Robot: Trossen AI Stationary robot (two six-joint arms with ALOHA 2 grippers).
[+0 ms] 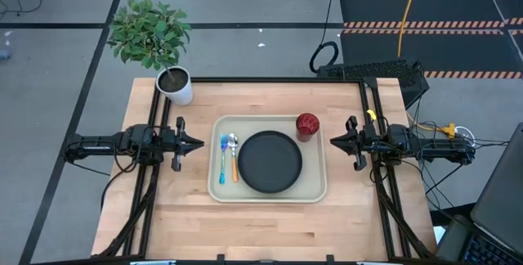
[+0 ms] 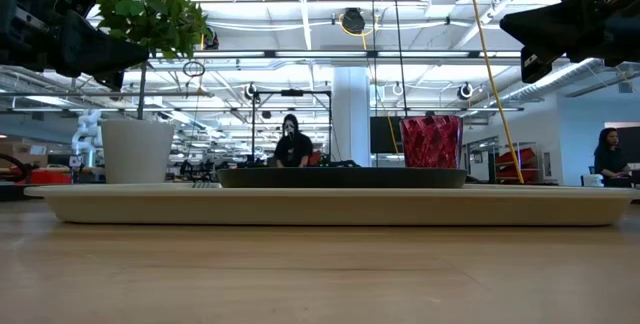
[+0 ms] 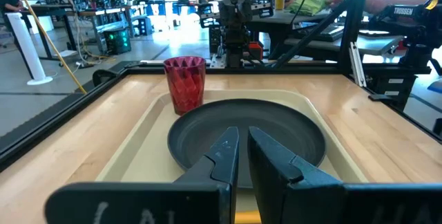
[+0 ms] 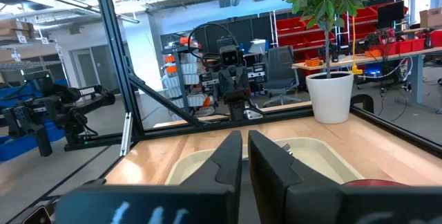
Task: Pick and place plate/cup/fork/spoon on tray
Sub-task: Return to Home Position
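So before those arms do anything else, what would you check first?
1. Plate on tray: ok.
2. Cup upright on tray, beside plate: ok.
3. Fork and spoon side by side on tray: ok.
4. Left jaws off the tray, shut, empty: ok.
5. Right jaws off the tray, shut, empty: ok.
6. Plant pot outside tray: ok.

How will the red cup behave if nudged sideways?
The cup stands upright, taller than wide, so a high nudge probably tips it. Its translucent wall suggests light plastic. On its side it could roll until the tray rim stops it.
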